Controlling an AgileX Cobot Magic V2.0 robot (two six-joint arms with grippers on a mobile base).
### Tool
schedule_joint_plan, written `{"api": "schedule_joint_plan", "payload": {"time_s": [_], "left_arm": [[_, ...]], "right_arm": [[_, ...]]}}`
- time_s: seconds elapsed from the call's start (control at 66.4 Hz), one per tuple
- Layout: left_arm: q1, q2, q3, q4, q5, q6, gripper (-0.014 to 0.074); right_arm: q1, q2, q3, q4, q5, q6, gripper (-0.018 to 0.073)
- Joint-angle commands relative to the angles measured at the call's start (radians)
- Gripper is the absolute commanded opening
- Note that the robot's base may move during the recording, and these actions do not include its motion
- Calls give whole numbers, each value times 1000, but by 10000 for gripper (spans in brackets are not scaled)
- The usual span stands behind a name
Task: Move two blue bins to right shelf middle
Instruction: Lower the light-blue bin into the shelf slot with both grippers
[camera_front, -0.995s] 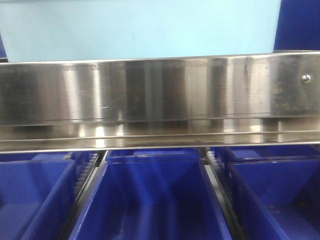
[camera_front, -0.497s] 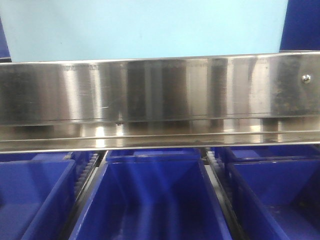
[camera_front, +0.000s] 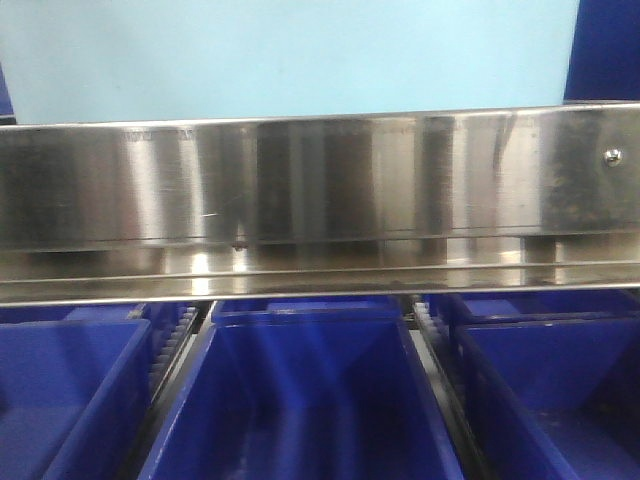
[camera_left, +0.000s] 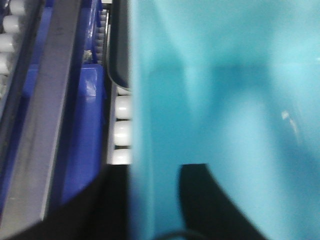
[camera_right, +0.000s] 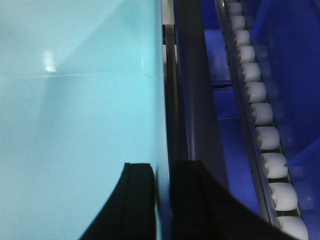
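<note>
**Both grippers hold one pale blue bin above the steel shelf rail**

The left gripper (camera_left: 150, 172) has its two black fingers pressed onto the side wall of a pale turquoise-blue plastic bin (camera_left: 225, 100). One finger sits outside the wall and the other inside the bin's cavity. Just outside the outer finger runs a row of white plastic rollers (camera_left: 122, 132), and beyond them is a grey metal rail (camera_left: 55, 100) with dark blue plastic past it.

The right gripper (camera_right: 161, 167) pinches the opposite wall of the same bin in the same way, one finger inside and one outside. Beside its outer finger lie a dark rail (camera_right: 195, 75) and then a longer track of white rollers, with dark blue bin walls beyond.

In the front view the pale bin fills the top of the frame, above a wide brushed stainless-steel shelf beam (camera_front: 320, 180). Below the beam three dark blue open plastic bins (camera_front: 300, 400) sit side by side, split by roller tracks. The grippers themselves are out of sight there.
</note>
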Motion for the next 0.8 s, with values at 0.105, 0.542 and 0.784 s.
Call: {"api": "schedule_joint_plan", "payload": {"time_s": [0.105,0.542,0.784], "left_arm": [[-9,-10,-4,-14,-18,3,353],[-9,-42,-6,38,-68,3,358],[-9,-96,-6,47,-149,3,347]], "right_arm": [[3,-2,-10,0,-12,5,263],[3,-62,-14,-43,-61,-9,279],[5,-94,-14,-43,-155,-38,279]]}}
